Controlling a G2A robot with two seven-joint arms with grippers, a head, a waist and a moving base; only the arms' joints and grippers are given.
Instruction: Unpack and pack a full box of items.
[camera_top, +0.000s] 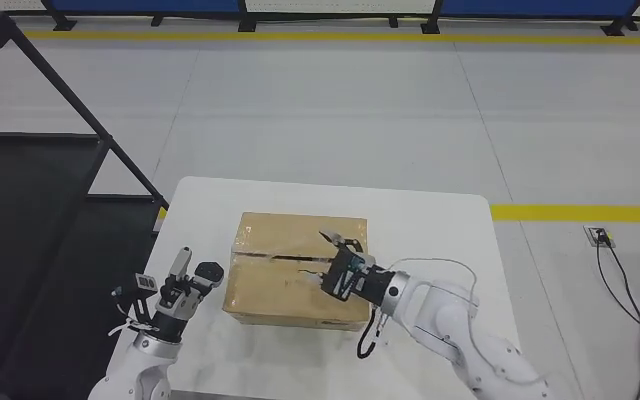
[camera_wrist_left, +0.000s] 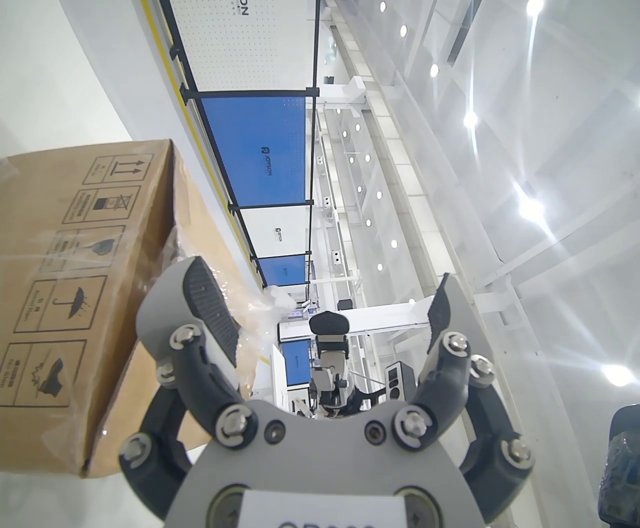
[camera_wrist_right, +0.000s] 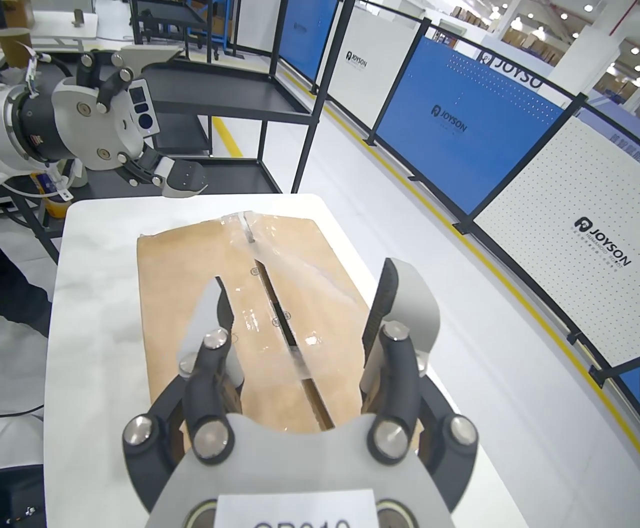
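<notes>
1. White table (camera_top: 425, 222): bears the one task item, near its middle.

2. Cardboard box (camera_top: 298, 285): stands flat on the table with its long side across my front. Both top flaps are down. The wrist views show no contents.

3. My right gripper (camera_wrist_right: 305, 275): over the right half of the box top, pointing along the lid toward the far end. The jaws stand wide apart with one finger on each side of the centre seam, and they hold nothing. I cannot tell whether the fingertips (camera_wrist_right: 220, 295) touch the cardboard. From above, this gripper (camera_top: 322, 258) lies inside the box outline.

4. My left gripper (camera_wrist_left: 322, 277): just beside the left end of the box, off the cardboard and tilted upward. The jaws are spread wide and empty. The top view places it (camera_top: 195, 265) over the table's left edge, apart from the box wall.

5. Clear tape (camera_wrist_right: 305, 270): runs along the lid's centre line, wrinkled and glossy. A loose, crumpled length hangs at the left end (camera_wrist_left: 250, 320).

6. Seam (camera_wrist_right: 280, 312): a narrow dark slit between the two flaps, open along most of the lid.

7. Handling symbols (camera_wrist_left: 75, 240): a printed column on the box's left end face.
</notes>
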